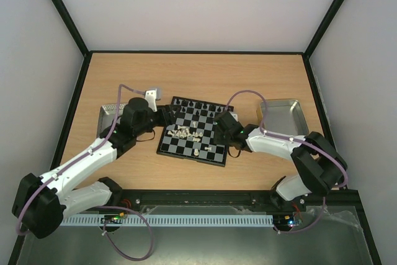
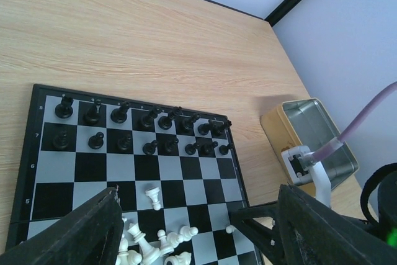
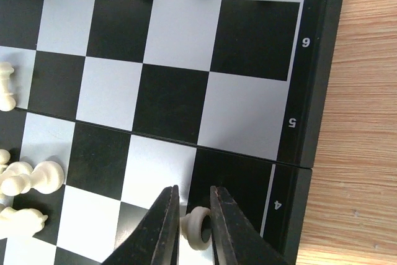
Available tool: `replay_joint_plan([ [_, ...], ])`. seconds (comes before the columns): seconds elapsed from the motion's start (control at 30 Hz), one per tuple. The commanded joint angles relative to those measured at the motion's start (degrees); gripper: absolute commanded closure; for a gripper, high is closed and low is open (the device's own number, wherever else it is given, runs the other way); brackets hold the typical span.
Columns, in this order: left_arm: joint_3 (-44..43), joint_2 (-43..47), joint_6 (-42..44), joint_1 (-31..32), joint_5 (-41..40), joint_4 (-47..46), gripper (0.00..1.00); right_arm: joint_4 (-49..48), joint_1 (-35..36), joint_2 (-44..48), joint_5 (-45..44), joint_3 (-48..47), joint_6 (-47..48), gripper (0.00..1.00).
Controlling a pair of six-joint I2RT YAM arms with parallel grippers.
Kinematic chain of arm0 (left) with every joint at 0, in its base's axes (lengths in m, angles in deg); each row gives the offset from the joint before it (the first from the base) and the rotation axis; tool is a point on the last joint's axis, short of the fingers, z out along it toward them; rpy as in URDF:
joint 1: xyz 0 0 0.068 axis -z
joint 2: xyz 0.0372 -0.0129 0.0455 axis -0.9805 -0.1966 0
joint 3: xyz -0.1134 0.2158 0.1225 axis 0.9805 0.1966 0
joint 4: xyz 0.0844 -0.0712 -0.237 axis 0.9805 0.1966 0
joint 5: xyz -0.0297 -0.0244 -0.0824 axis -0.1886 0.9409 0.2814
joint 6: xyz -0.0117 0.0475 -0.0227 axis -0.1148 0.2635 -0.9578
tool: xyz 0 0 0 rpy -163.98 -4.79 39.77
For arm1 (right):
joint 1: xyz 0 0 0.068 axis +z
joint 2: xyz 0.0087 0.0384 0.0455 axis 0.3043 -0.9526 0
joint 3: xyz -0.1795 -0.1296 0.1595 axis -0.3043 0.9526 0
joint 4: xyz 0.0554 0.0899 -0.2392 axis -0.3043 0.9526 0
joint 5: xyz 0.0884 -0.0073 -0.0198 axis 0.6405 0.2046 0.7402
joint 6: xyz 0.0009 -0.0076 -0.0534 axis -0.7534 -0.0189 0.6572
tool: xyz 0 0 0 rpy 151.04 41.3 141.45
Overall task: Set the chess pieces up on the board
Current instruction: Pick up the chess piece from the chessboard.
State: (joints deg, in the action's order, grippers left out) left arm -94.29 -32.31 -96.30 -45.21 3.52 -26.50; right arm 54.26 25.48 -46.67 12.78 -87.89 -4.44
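The board (image 1: 186,147) lies mid-table. Black chess pieces (image 2: 149,131) stand in two rows along its far side. White chess pieces (image 2: 149,243) lie tumbled in a heap near its middle, and one white pawn (image 2: 154,197) stands apart. My right gripper (image 3: 193,197) is low over the board's right edge by row 4. Its jaws are closed on a small white piece (image 3: 198,228) that lies on its side with its base showing. My left gripper (image 2: 198,190) hangs open above the white heap and holds nothing.
A shiny metal tray (image 1: 282,116) sits right of the board on the wooden table. A second tray (image 1: 110,113) lies half hidden under my left arm. Black frame rails and pale walls enclose the table.
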Motion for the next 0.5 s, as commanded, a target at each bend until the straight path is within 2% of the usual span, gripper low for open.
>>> replay_joint_plan([
  [0.0, 1.26, 0.24, 0.38, -0.16, 1.49, -2.7, 0.3, 0.64, -0.05, -0.83, 0.14, 0.63, -1.56, 0.86],
  [0.23, 2.04, -1.64, -1.74, 0.05, 5.11, -3.93, 0.3, -1.7, -0.1, 1.8, 0.14, 3.65, -4.2, 0.9],
  [0.47, 3.17, -2.71, -3.82, 1.31, 5.21, -5.59, 0.31, -2.88, -0.05, 3.24, 0.81, 4.39, -5.12, 0.95],
])
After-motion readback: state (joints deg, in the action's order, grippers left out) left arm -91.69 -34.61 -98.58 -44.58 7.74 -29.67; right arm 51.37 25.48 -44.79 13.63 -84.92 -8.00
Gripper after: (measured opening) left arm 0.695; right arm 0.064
